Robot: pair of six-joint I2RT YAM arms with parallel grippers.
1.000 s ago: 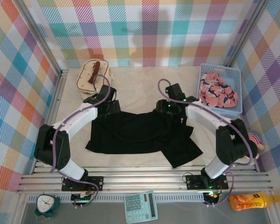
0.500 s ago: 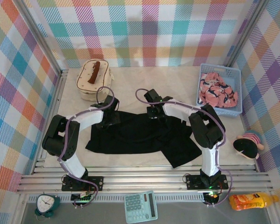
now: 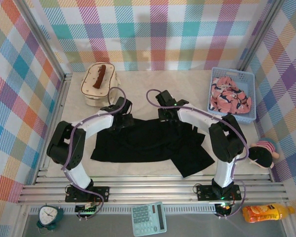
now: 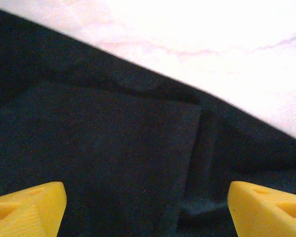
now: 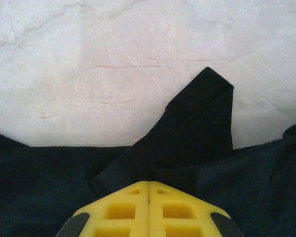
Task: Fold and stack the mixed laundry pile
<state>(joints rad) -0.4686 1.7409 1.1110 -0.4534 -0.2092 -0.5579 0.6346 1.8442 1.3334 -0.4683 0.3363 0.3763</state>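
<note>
The large black shirt (image 3: 148,143) lies spread across the middle of the table, one sleeve angled to the front right. My left gripper (image 3: 122,118) hovers open over its far left edge, and its yellow fingertips (image 4: 27,207) stand wide apart above the dark cloth (image 4: 113,148). At the shirt's far edge my right gripper (image 3: 164,114) is shut. Its yellow tips (image 5: 149,185) meet on a fold of black cloth (image 5: 197,123) that rises in front of them. The pink printed garment (image 3: 230,97) lies bunched in the light-blue basket (image 3: 251,79).
A cream quilted bag (image 3: 99,83) sits at the back left. A stuffed toy (image 3: 260,154) lies by the right wall. On the near ledge are a calculator (image 3: 149,218), a clock (image 3: 49,215) and an orange bottle (image 3: 266,213). Bare white table (image 3: 148,86) lies beyond the shirt.
My right gripper has moved left along the shirt's far edge and closed on the cloth. The left gripper has shifted a little to the right, staying open.
</note>
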